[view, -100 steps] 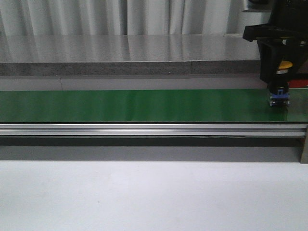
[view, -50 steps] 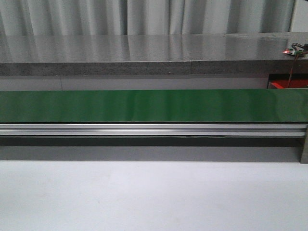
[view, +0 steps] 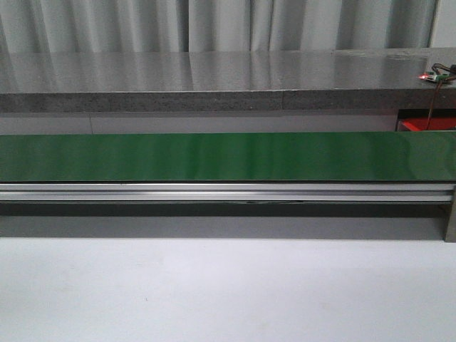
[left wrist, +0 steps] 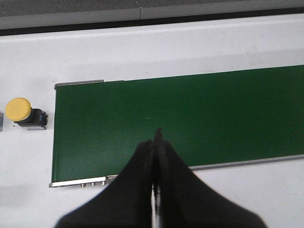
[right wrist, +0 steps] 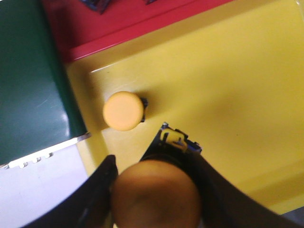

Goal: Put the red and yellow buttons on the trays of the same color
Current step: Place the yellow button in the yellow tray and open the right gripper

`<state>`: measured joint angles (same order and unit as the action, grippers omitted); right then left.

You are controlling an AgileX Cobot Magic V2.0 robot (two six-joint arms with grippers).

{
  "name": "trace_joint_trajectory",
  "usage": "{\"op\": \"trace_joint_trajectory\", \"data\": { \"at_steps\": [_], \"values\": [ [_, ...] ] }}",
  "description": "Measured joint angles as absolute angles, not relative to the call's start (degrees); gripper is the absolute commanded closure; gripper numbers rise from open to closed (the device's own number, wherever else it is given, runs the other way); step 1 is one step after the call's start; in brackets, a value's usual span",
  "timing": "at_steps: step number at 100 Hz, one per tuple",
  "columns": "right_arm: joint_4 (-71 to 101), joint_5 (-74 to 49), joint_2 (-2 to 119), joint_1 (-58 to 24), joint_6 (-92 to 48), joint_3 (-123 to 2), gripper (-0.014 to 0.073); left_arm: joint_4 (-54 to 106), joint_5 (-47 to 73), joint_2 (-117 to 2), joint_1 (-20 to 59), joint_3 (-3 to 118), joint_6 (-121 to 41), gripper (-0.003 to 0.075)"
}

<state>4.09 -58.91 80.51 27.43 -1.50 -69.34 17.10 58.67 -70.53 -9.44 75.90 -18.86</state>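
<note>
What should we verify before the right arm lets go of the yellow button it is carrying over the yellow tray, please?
1. Right end effector shut on a yellow button: ok.
2. Held button is over the yellow tray, not the red tray: ok.
3. Drop spot clear of the yellow button already on the tray: cannot tell; it sits close by.
4. Height above the tray floor: cannot tell.
5. Left end effector shut, empty, over the green belt: ok.
6. Another yellow button waits on the white table beside the belt's end: ok.
</note>
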Motion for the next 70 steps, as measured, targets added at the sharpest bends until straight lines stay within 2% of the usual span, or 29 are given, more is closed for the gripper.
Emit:
{"op": "trace_joint_trajectory", "data": {
  "at_steps": [22,54,61,70],
  "values": [
    [4.19,-53.02,84.51,29.84,0.0,-67.67,0.0421,17.1,58.67,-70.53,-9.44,75.9,-18.86,0.074],
    [5.52,-45.91,97.27,30.19,0.0,-67.63,0.0417,17.1,58.67,-70.53,-9.44,75.9,-18.86,0.074],
    [5.5,-44.84,99.49,30.33,0.56,-67.63,0.0371,17.1,58.67,-70.53,-9.44,75.9,-18.86,0.074],
    [5.54,-43.75,101.63,30.8,0.68,-67.63,0.0211,17.1,58.67,-70.53,-9.44,75.9,-18.86,0.074]
  ]
}}
